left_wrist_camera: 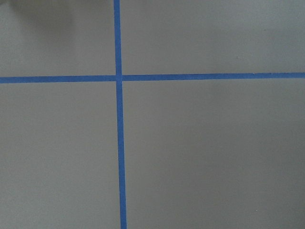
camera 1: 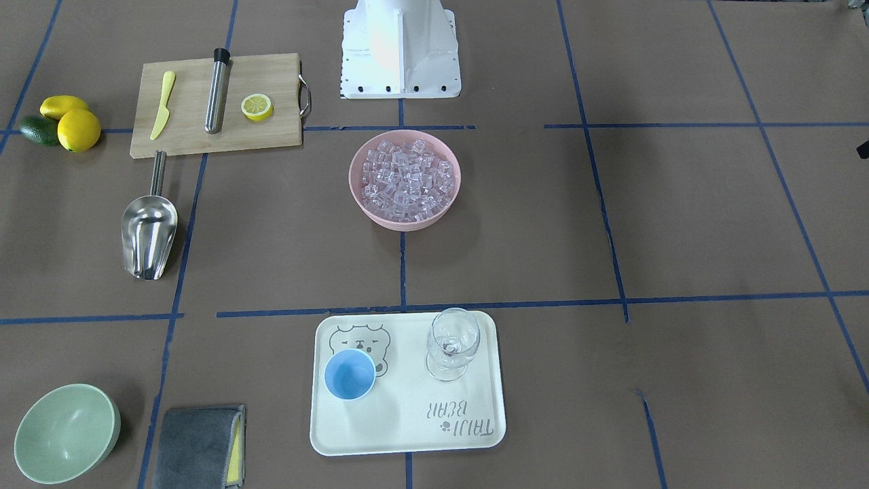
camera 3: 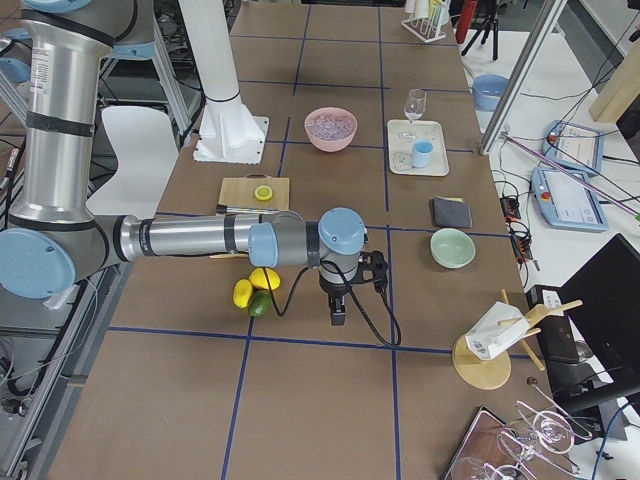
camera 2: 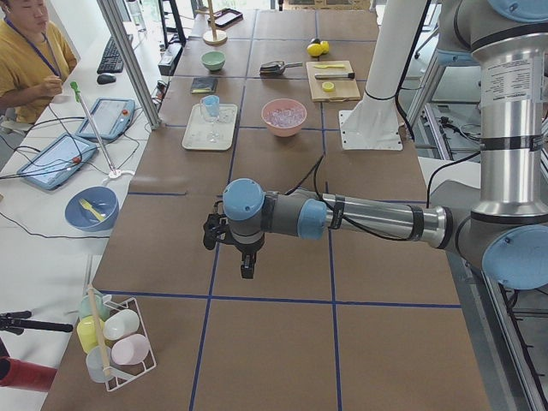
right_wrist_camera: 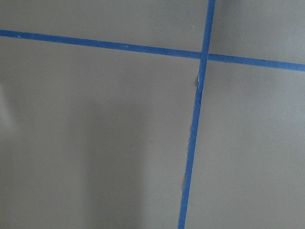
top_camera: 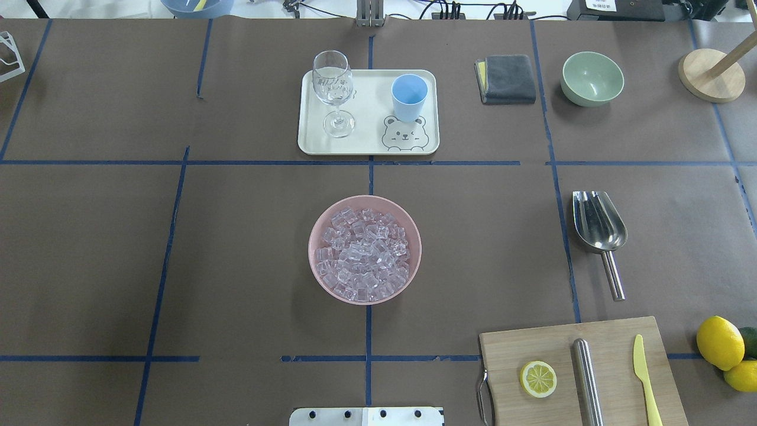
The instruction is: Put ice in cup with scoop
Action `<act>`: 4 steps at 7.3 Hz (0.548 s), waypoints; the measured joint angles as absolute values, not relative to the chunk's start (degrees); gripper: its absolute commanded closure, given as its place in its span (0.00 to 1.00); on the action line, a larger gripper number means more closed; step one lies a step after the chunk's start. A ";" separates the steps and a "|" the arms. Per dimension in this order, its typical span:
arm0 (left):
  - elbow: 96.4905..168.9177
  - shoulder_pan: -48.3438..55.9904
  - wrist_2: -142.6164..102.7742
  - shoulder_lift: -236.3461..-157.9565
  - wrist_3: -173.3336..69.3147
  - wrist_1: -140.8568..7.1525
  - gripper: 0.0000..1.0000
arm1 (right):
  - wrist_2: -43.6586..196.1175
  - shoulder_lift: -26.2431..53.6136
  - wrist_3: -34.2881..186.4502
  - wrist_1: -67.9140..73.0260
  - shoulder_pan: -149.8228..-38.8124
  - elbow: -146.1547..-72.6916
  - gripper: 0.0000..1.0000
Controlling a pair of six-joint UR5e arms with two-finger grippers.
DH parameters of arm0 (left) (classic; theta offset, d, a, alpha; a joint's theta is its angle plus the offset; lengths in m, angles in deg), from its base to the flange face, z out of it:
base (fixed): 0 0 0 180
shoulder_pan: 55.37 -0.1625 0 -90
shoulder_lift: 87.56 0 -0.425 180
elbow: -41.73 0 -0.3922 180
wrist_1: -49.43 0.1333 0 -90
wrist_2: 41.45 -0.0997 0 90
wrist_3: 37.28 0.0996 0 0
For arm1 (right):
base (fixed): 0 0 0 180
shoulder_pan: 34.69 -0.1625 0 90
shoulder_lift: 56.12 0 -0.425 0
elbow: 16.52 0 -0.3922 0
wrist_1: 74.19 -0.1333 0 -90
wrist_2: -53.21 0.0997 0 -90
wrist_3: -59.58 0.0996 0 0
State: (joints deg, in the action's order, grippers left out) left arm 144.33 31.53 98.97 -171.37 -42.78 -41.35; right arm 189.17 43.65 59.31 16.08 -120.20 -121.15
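Left hand and right hand show only in side views, jaw state unreadable; overhead shows scoop untouched.

Bright, even light; soft shadows

Ice lies in the bowl before me. Far beyond it, the cup stands on the tray; the scoop lies right.

Mid-frame, left arm stretched level, left gripper pointing down; right arm, right gripper same; jaw state unreadable.
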 measured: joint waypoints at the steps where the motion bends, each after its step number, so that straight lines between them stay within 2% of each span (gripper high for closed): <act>1: 144.46 31.52 98.81 -171.04 -42.79 -41.37 0.00 | 189.39 43.66 59.38 15.99 -120.16 -121.31 0.00; 4: 144.79 31.44 98.65 -170.16 -42.67 -41.77 0.00 | 190.47 43.68 59.02 14.96 -119.46 -121.42 0.00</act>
State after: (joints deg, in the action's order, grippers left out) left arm 144.79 31.44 98.65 -170.16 -42.67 -41.77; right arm 190.47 43.68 59.02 14.96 -119.46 -121.42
